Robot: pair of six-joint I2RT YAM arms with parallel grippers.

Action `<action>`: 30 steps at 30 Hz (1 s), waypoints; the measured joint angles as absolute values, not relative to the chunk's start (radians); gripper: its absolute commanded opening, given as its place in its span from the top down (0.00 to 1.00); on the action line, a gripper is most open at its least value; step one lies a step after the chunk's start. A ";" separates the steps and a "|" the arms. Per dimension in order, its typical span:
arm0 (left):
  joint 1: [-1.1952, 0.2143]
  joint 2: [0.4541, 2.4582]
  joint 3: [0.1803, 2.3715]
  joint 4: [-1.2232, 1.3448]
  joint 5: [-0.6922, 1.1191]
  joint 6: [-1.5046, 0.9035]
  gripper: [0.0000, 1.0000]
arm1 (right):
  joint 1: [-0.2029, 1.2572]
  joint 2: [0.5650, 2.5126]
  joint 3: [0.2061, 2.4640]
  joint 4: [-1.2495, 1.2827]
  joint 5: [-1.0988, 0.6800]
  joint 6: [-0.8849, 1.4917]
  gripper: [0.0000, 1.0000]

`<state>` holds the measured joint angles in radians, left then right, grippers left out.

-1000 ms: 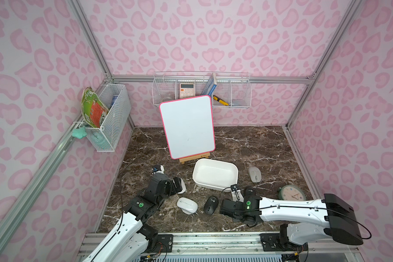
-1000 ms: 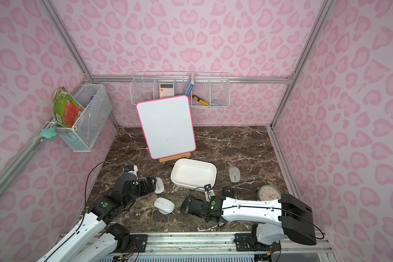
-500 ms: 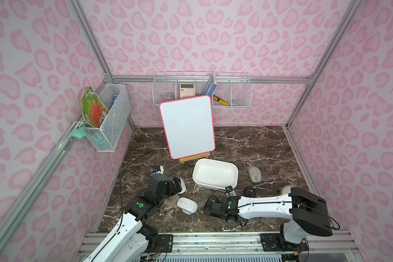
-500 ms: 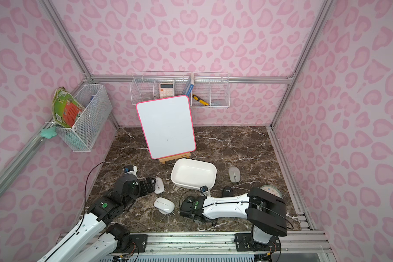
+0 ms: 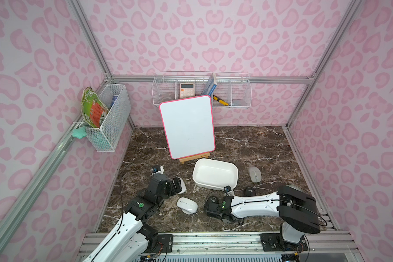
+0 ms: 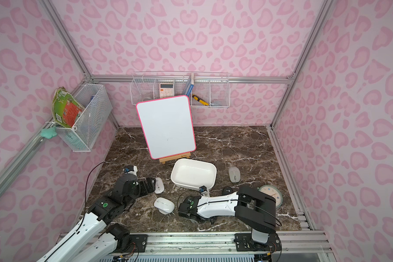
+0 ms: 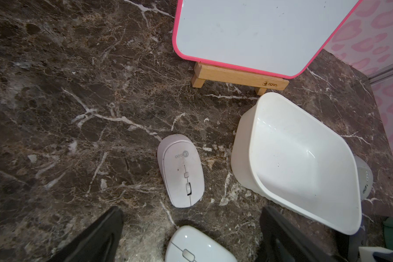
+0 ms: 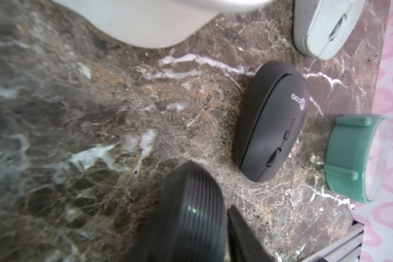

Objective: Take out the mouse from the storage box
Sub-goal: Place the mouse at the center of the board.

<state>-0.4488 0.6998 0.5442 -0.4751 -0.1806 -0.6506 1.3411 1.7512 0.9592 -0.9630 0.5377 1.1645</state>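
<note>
Storage box [image 5: 214,173] reads empty in both top views and the left wrist view, so nothing is left to fetch from it. Task's black mouse [image 8: 191,215] is at the right end effector [image 5: 210,205], outside the box on the robot's side, box wall near but apart. Right wrist view: mouse pokes out ahead of the fingers, long axis roughly along them. One finger [image 8: 243,233] flanks it, the other is hidden. Can't tell if the right end effector is clamped on it or slack, but the mouse touches the surface [image 5: 247,145].

Left end effector [image 5: 176,183] is spread wide, gripping nothing, beside a flat white mouse [image 7: 180,170] and off to the side, so the right arm owns this.

Judgement: place step, near done. Next needs a let-go and a straight pull-back along the mouse's axis. Risk: rounded white mouse [image 5: 187,205] lies just ahead and second black mouse [image 5: 249,191] sits by the forearm; a sideways exit could knock either.
</note>
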 measured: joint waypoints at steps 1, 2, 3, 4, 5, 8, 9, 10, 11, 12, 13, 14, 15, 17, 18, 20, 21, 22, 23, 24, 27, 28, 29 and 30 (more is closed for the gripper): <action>-0.449 0.700 0.544 -0.475 -0.181 -0.651 0.01 | 1.342 1.751 0.963 -0.963 0.538 1.162 0.33; -0.449 0.700 0.544 -0.475 -0.181 -0.651 0.01 | 1.344 1.750 0.967 -0.962 0.538 1.155 0.30; -0.449 0.700 0.544 -0.475 -0.181 -0.651 0.01 | 1.346 1.750 0.970 -0.962 0.538 1.151 0.28; -0.449 0.700 0.544 -0.475 -0.181 -0.651 0.01 | 1.348 1.748 0.973 -0.960 0.538 1.150 0.27; -0.449 0.700 0.544 -0.475 -0.181 -0.651 0.01 | 1.352 1.747 0.976 -0.959 0.538 1.147 0.26; -0.449 0.700 0.544 -0.475 -0.181 -0.651 0.01 | 1.359 1.735 0.982 -0.944 0.537 1.129 0.23; -0.449 0.701 0.544 -0.475 -0.181 -0.651 0.01 | 1.361 1.731 0.984 -0.939 0.537 1.128 0.21; -0.449 0.701 0.544 -0.475 -0.182 -0.651 0.01 | 1.364 1.725 0.986 -0.935 0.536 1.123 0.18; -0.449 0.701 0.544 -0.475 -0.184 -0.651 0.01 | 1.366 1.719 0.989 -0.932 0.536 1.120 0.14; -0.449 0.701 0.544 -0.475 -0.184 -0.651 0.01 | 1.369 1.711 0.989 -0.925 0.536 1.116 0.12; -0.449 0.701 0.544 -0.475 -0.185 -0.651 0.01 | 1.373 1.704 0.991 -0.915 0.533 1.106 0.10; -0.449 0.703 0.544 -0.475 -0.186 -0.651 0.01 | 1.378 1.694 0.991 -0.907 0.531 1.094 0.08; -0.449 0.705 0.543 -0.475 -0.188 -0.651 0.01 | 1.382 1.686 0.991 -0.898 0.529 1.094 0.07; -0.449 0.707 0.543 -0.475 -0.189 -0.651 0.01 | 1.387 1.663 0.991 -0.882 0.522 1.077 0.05; -0.449 0.707 0.543 -0.475 -0.191 -0.651 0.01 | 1.389 1.652 0.991 -0.875 0.520 1.072 0.04; -0.449 0.707 0.543 -0.475 -0.195 -0.651 0.01 | 1.387 1.619 0.984 -0.853 0.516 1.068 0.04; -0.449 0.707 0.543 -0.475 -0.196 -0.651 0.01 | 1.387 1.604 0.979 -0.848 0.516 1.064 0.04; -0.449 0.707 0.543 -0.475 -0.197 -0.651 0.01 | 1.387 1.583 0.970 -0.843 0.519 1.051 0.03; -0.449 0.706 0.543 -0.475 -0.197 -0.651 0.01 | 1.383 1.560 0.961 -0.841 0.524 1.043 0.03; -0.449 0.705 0.543 -0.475 -0.197 -0.651 0.01 | 1.378 1.539 0.953 -0.840 0.527 1.042 0.03; -0.449 0.691 0.550 -0.476 -0.195 -0.651 0.01 | 1.341 1.446 0.933 -0.847 0.546 1.019 0.03; -0.449 0.684 0.553 -0.476 -0.195 -0.651 0.01 | 1.324 1.400 0.926 -0.849 0.553 1.011 0.03; -0.449 0.676 0.558 -0.476 -0.192 -0.651 0.01 | 1.308 1.353 0.920 -0.848 0.563 0.999 0.03; -0.449 0.669 0.561 -0.476 -0.190 -0.652 0.01 | 1.296 1.308 0.915 -0.847 0.575 0.988 0.03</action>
<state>-0.4488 0.6693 0.5613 -0.4759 -0.1902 -0.6518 1.2961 1.3083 0.9146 -0.8467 0.5747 0.9882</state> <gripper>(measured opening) 0.987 0.968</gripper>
